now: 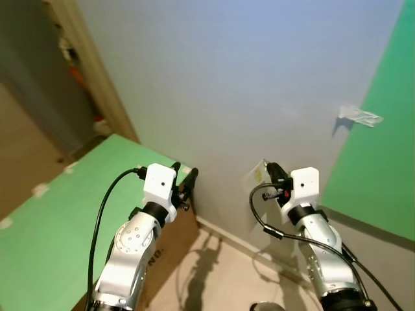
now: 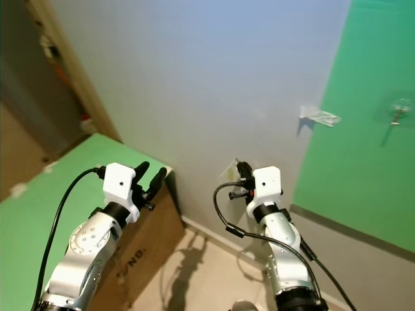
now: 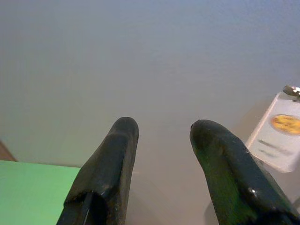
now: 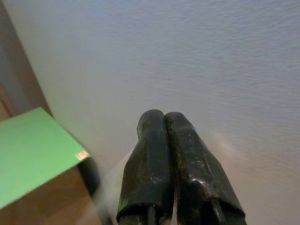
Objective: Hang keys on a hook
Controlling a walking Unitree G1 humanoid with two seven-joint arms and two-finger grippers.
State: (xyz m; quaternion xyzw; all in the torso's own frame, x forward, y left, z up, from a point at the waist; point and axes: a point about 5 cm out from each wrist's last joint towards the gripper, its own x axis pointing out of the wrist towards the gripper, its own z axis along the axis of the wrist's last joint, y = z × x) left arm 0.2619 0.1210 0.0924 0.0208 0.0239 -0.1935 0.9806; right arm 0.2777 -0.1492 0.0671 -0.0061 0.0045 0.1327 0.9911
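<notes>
While the right gripper (image 1: 271, 170), pinched shut, holds a tag (image 1: 258, 172) and the left gripper (image 1: 184, 180) gapes empty, the keys (image 2: 395, 117) have yet to hang from a hook (image 2: 402, 105) at two o'clock: light, rigid, best held by the ring.

Both silver arms are raised side by side, forearms angled up. The left gripper (image 1: 183, 178) points forward with its two black fingers (image 3: 105, 173) spread apart; the right gripper (image 4: 165, 123) has its fingers pressed together.
</notes>
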